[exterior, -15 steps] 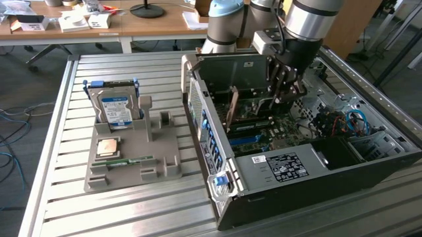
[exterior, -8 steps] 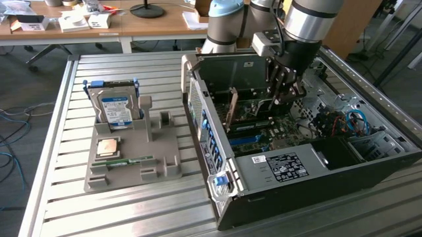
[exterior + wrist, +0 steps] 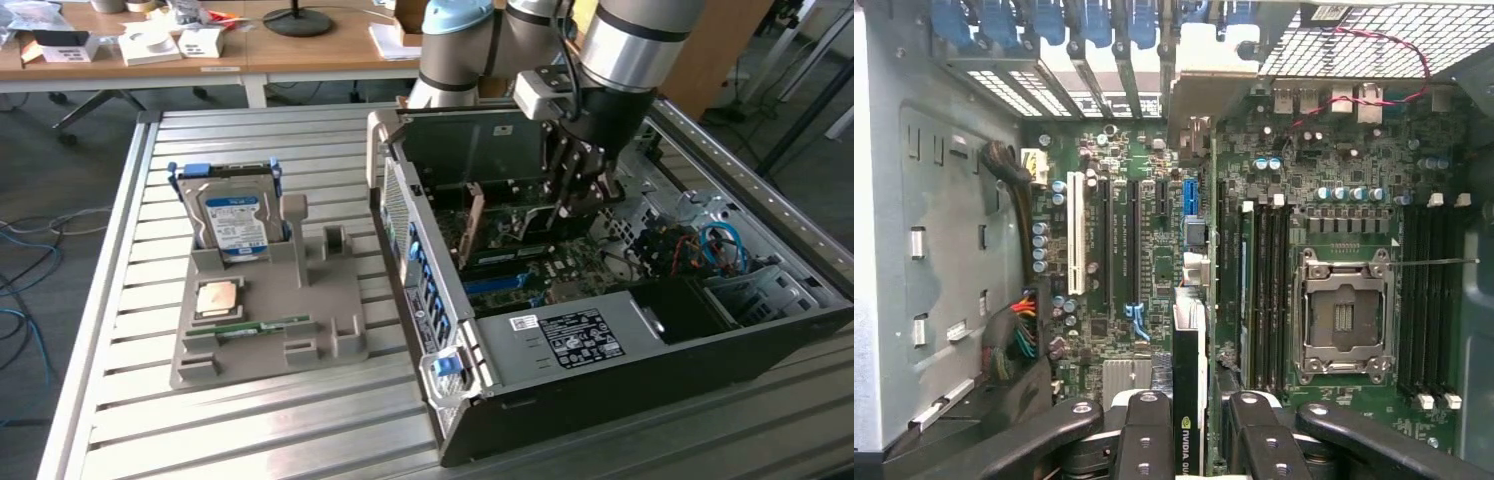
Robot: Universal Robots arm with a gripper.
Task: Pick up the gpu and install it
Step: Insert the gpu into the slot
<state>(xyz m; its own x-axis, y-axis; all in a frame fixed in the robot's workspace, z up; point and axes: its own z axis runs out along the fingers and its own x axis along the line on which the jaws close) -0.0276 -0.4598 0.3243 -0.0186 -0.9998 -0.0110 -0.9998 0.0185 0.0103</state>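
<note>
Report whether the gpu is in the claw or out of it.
In the claw: the gpu stands edge-on between its fingers, over the motherboard inside the case.

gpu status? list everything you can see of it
The gpu shows edge-on in the wrist view: a thin card with a black edge, a green Nvidia logo near the claw and a pale metal piece at its far end. The claw's fingers clamp it from both sides. It sits inside the open computer case over the green motherboard, by the expansion slots. Whether it's seated can't be told.
</note>
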